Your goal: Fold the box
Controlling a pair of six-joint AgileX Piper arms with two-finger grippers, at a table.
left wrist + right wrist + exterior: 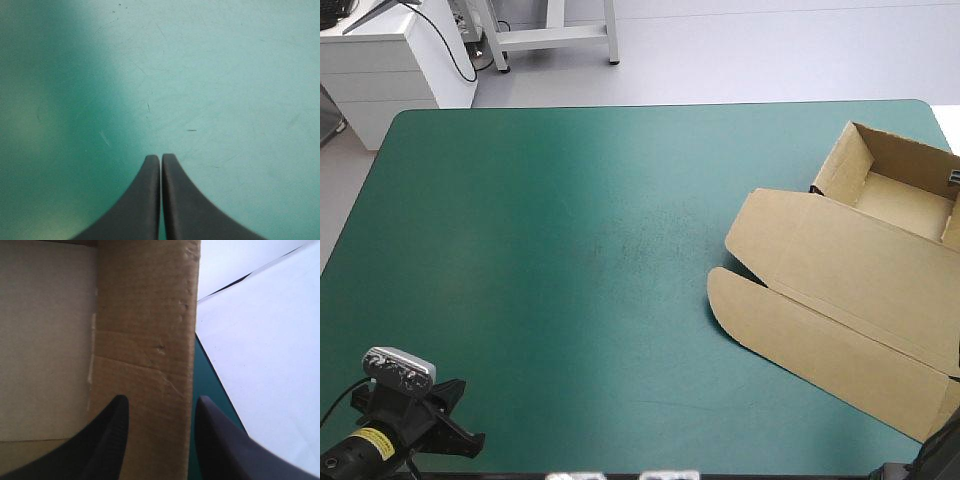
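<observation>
**Left gripper (pixel 161 156) closed at the near left corner; right gripper (pixel 160 405) parted astride a box wall.**
The left fingers meet in a point above the bare teal-green cover (pixel 570 250), which spans centre and left. The brown box (pixel 840 290) lies along the right edge, lid flat and tray toward the far corner.

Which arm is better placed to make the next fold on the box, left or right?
Right. The right gripper has a wall of the box between its open jaws. The left gripper, jaws shut, hangs over bare teal-green cover, well away from the box.
</observation>
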